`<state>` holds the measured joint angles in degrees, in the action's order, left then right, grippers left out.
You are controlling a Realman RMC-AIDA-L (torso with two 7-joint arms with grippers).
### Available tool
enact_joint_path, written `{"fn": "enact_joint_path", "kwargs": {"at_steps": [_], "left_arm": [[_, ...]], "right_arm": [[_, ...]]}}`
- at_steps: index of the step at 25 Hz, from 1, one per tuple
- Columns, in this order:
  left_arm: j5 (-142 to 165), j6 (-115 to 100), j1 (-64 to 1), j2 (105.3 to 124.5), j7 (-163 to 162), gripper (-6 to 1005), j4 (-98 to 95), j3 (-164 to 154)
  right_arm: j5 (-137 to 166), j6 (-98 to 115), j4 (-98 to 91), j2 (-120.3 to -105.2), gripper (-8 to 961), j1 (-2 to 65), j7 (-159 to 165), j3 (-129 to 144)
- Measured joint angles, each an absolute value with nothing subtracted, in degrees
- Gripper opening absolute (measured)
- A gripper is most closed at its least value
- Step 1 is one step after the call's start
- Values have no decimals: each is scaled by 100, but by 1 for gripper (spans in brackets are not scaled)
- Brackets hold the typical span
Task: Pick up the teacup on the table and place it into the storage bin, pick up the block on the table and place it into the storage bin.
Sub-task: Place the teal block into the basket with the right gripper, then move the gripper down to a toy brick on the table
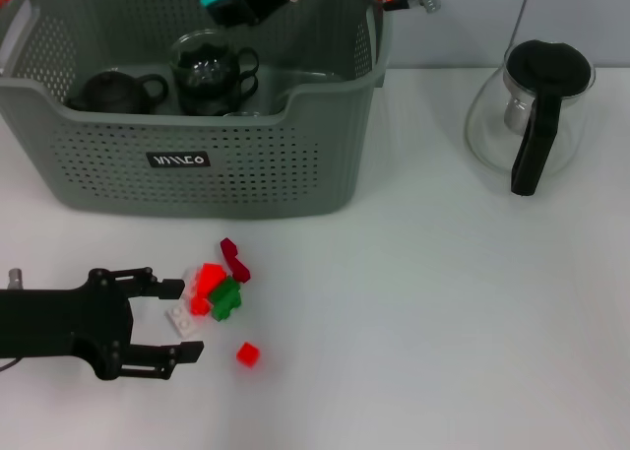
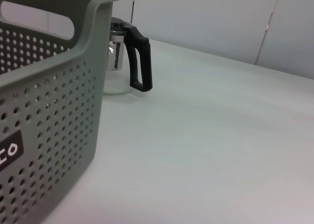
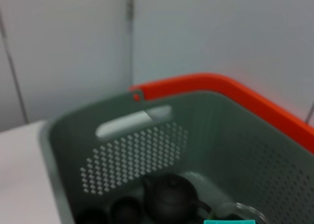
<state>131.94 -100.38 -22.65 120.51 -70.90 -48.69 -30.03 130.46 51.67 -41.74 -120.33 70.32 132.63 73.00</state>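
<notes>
A white table (image 1: 443,302) carries everything. The grey-green storage bin (image 1: 197,164) is set at its far left. A glass coffee pot (image 1: 536,115) with a black handle is stood at the far right. A cluster of small red, green and white blocks (image 1: 219,290) is found in front of the bin, with one red block (image 1: 248,353) lying apart.

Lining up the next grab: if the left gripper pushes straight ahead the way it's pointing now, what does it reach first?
Probably the small pile of blocks. The left gripper, open, points across the table at it; the white block at the pile's near edge likely comes first.

Lab-like white table (image 1: 443,322), bare walls (image 2: 206,18)
</notes>
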Motion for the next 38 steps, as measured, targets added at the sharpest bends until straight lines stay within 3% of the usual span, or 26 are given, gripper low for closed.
{"fn": "enact_joint_path", "kwargs": {"at_steps": [8, 13, 18, 24, 31, 35, 38], "left_arm": [[13181, -10051, -2260, 12049, -7093, 826, -4878, -3005], [13190, -10072, -2257, 12049, -7096, 826, -4917, -3006], [13204, -10103, -2242, 12051, -7102, 826, -4996, -3039], [13347, -10123, -2257, 12074, -7096, 826, -5306, -3102], [13510, -10153, -2237, 12258, -7898, 826, -6276, -3595], [13685, -10021, -2178, 12425, -8507, 826, -6929, -4136], [13914, -9953, -2182, 12425, -9099, 826, -7188, -4653]], "right_arm": [[13057, 4868, -4211, -12023, 493, 6855, 13452, 7368], [12867, 4921, -5025, -12054, 525, 6376, 13375, 7468], [11643, 5553, -6624, -12035, 773, 5267, 12861, 7648], [9726, 7068, -7610, -12018, 895, 3914, 11520, 7598], [9165, 8270, -7307, -12044, 888, 2771, 10309, 7799], [9060, 8434, -6929, -12028, 888, 2571, 9861, 7927], [9136, 8484, -6599, -12009, 888, 2573, 9629, 7907]]}}
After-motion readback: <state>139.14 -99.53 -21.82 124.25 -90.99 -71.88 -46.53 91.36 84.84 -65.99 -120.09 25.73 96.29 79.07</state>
